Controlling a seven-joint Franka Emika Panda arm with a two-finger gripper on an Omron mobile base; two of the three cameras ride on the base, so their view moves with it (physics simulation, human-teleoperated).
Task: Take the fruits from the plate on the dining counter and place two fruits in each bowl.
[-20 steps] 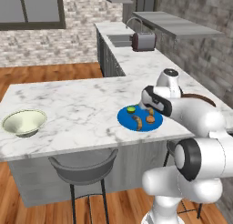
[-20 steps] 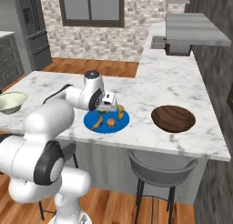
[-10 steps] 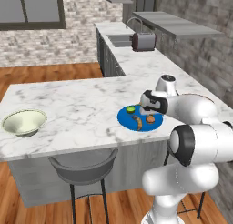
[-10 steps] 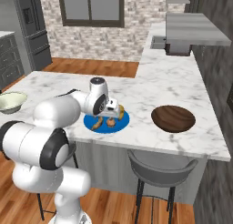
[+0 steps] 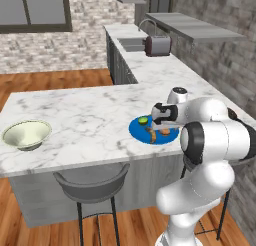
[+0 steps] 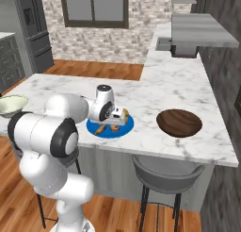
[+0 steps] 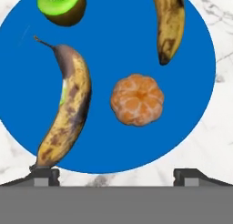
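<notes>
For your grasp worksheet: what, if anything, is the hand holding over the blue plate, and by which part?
Nothing is held. The hand hangs open above the plate, and its fingertips touch no fruit.

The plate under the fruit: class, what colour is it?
The plate is plain bright blue, clearest in the hand view.

Two bananas [image 7: 68, 109], kiwi [image 7: 62, 6], tangerine [image 7: 137, 99]

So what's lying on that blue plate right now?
On the blue plate: two spotted bananas, a peeled orange fruit and a halved green fruit. Its top edge is out of frame.
</notes>
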